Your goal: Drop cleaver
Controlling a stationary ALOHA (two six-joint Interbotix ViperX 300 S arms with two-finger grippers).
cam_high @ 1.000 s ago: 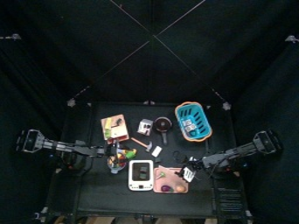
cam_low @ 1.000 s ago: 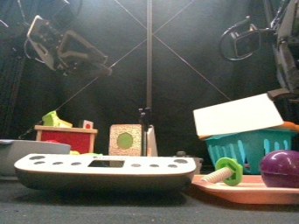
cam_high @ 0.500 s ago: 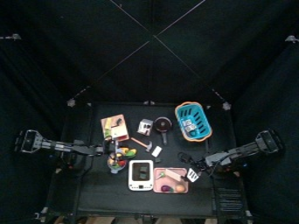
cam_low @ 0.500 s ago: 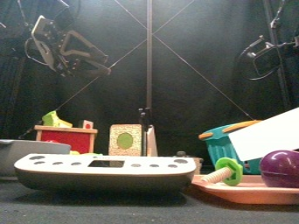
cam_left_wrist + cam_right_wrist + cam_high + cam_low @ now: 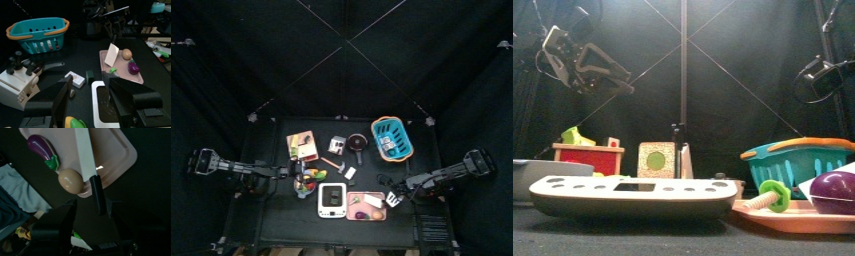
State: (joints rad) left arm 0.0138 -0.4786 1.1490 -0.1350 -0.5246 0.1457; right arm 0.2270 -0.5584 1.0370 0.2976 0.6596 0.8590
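Observation:
The cleaver (image 5: 85, 153) has a white blade and a black handle. My right gripper (image 5: 100, 217) is open around the handle, and the blade rests tilted on the pink cutting board (image 5: 113, 145). A purple eggplant (image 5: 41, 150) and a tan egg-shaped piece (image 5: 70, 180) lie on the board beside the blade. In the top view the cleaver (image 5: 390, 199) is at the board's (image 5: 362, 212) right edge, with the right gripper (image 5: 401, 193) just right of it. The blade also shows in the left wrist view (image 5: 112, 52). My left gripper (image 5: 90, 100) is open and empty at the table's left (image 5: 294, 181).
A teal basket (image 5: 390, 139) stands at the back right. A white scale (image 5: 333, 199) lies left of the board and fills the front view's foreground (image 5: 633, 195). A wooden box (image 5: 301, 145) with toys and a black pot (image 5: 356, 143) stand further back.
The right gripper has brought the cleaver a little way down onto the pink board at the front right and opened. The left arm has barely moved.

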